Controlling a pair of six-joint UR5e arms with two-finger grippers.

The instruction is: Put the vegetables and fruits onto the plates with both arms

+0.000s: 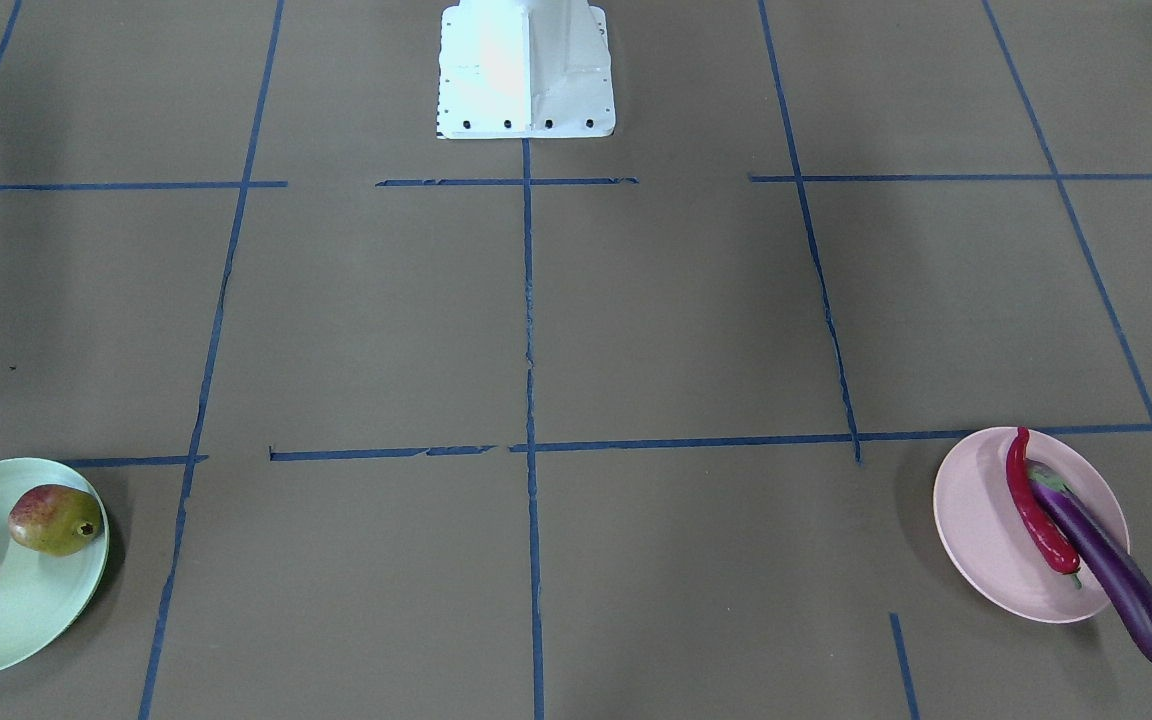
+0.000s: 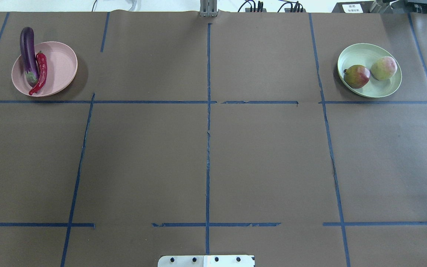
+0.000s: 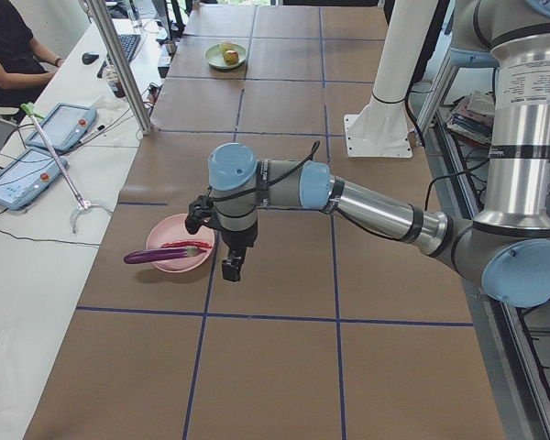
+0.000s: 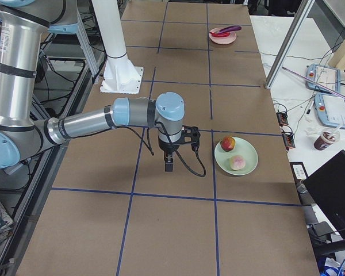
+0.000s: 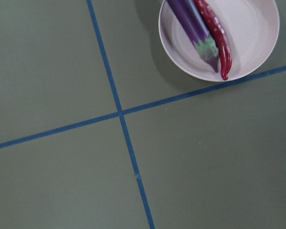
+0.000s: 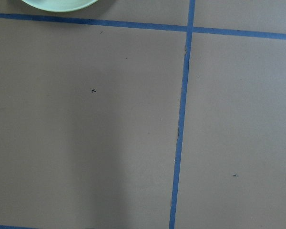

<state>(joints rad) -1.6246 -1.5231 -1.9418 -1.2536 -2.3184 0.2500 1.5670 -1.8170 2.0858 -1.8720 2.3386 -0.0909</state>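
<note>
From where I stood the job looked as good as done. The eggplant [image 2: 28, 52] lay on the pale pink plate [image 2: 61, 59] on the robot's left, its green cap end in the dish and its purple tail hanging out over the rim; the red chili [image 2: 42, 70] lay right alongside it, touching. Over on the robot's right, the pale green plate [image 2: 361, 52] held both fruits, the red and yellow-green fruit [image 2: 357, 76] and the pale green blushed fruit [image 2: 384, 68], side by side; so all four pieces sat on plates.

The left gripper [image 3: 231, 266] hung over the table [image 2: 143, 159] just beside the pink plate, pointing down; I saw nothing in it, though whether its fingers were apart or together I could not tell from the side. It was the same with the right gripper [image 4: 169, 165], which hung near the green plate.

To my mind only the arms' retreat was left; the overhanging eggplant might have wanted a nudge inward.
</note>
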